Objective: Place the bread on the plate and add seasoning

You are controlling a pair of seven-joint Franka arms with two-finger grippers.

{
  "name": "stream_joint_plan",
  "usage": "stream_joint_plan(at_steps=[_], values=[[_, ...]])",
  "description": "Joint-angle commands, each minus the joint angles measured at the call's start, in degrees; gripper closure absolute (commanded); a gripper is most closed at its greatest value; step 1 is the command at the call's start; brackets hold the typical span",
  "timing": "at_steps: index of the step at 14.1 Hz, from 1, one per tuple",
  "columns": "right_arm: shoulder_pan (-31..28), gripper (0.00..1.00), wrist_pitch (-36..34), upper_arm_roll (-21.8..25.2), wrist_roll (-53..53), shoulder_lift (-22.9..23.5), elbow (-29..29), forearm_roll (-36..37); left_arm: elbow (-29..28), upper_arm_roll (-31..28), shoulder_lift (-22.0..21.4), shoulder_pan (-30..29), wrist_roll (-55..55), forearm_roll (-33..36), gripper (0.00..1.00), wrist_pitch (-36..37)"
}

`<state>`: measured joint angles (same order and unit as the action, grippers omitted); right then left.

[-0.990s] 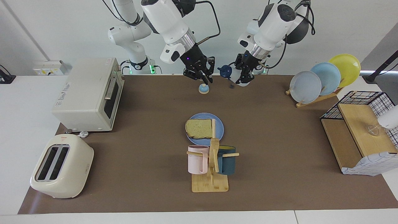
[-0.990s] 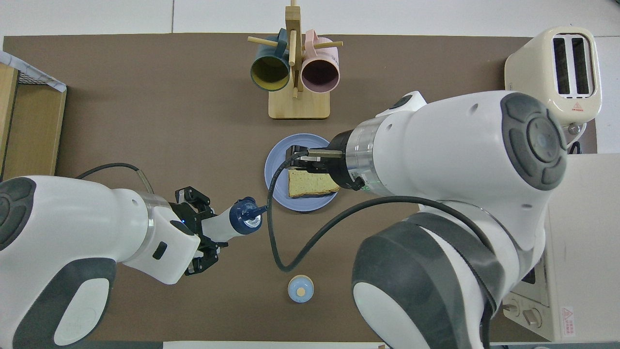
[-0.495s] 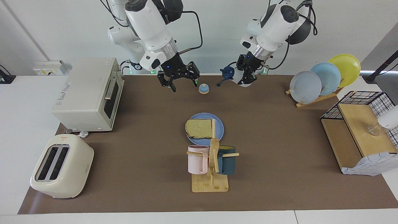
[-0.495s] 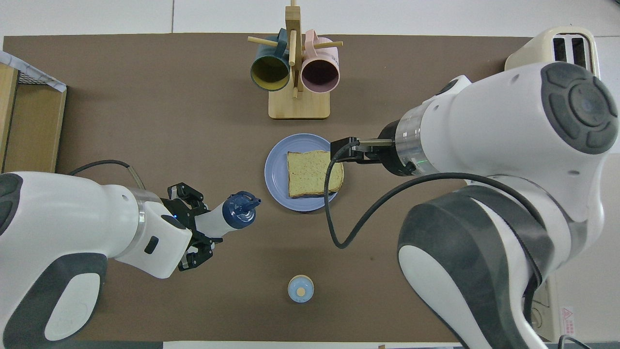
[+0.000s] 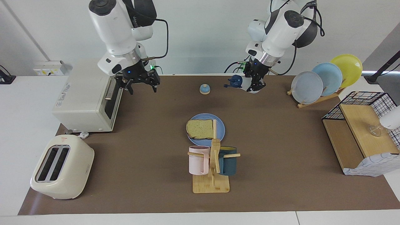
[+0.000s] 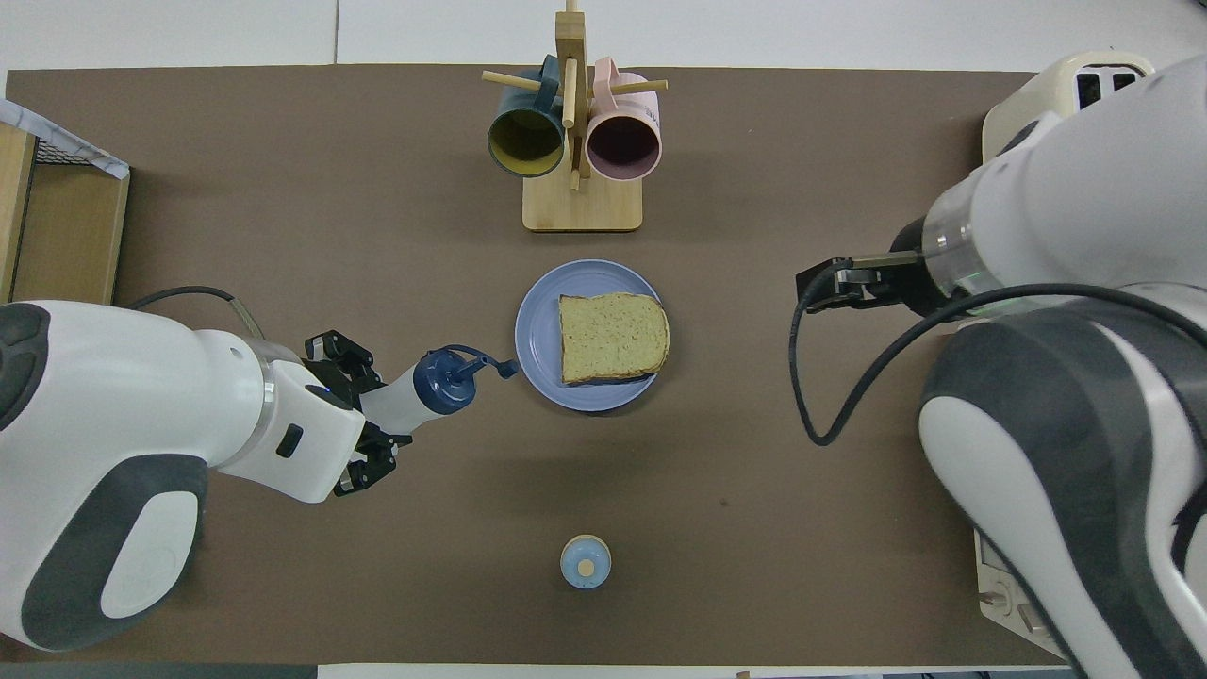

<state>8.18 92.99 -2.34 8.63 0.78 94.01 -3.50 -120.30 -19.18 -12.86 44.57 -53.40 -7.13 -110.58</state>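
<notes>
The bread (image 5: 200, 129) (image 6: 613, 337) lies flat on the round blue plate (image 5: 220, 126) (image 6: 539, 339) in the middle of the mat. My left gripper (image 5: 253, 82) (image 6: 370, 424) is shut on the seasoning (image 5: 247, 82) (image 6: 401, 405), a white bottle with a navy cap (image 6: 438, 380). It holds the bottle tilted in the air, cap toward the plate, over the mat on the plate's left-arm side. My right gripper (image 5: 142, 90) (image 6: 822, 288) hangs open and holds nothing, over the mat in front of the toaster oven.
A small blue bell (image 5: 204, 89) (image 6: 586, 561) stands nearer to the robots than the plate. A mug rack (image 5: 212, 165) (image 6: 575, 141) stands farther out. The toaster oven (image 5: 87, 93) and toaster (image 5: 61, 167) are at the right arm's end. A plate rack (image 5: 325, 78) and wire shelf (image 5: 359, 131) are at the left arm's end.
My right gripper opened, rose and swung from above the plate to in front of the toaster oven. My left gripper drifted a little toward its own end with the bottle.
</notes>
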Motion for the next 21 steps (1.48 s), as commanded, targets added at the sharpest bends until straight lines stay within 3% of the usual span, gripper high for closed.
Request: stream_joint_plan(at_steps=[1, 8, 10, 14, 21], values=[[-5.18, 0.00, -4.92, -1.97, -5.53, -1.92, -1.97, 3.31, 5.24, 0.11, 5.72, -0.27, 2.16, 1.94, 1.00, 0.63], [-7.12, 0.00, -1.76, -1.62, -11.18, -6.05, 4.07, 3.67, 14.99, 0.20, 17.86, 0.69, 5.75, 6.85, 1.00, 2.91], [-8.52, 0.00, -1.59, -1.36, -11.35, -9.03, 8.99, 3.76, 16.58, 0.28, 20.58, 1.57, 7.95, 9.66, 1.00, 3.09], [-8.70, 0.00, 0.78, -0.12, -11.26, -6.77, 7.17, 4.02, 17.38, 0.28, 22.96, 4.64, 11.02, 16.43, 1.00, 5.28], [-8.88, 0.00, -4.05, 1.02, -11.79, -5.70, 4.61, 4.02, 17.55, 0.20, 27.87, 13.51, 18.68, 29.09, 1.00, 13.27]])
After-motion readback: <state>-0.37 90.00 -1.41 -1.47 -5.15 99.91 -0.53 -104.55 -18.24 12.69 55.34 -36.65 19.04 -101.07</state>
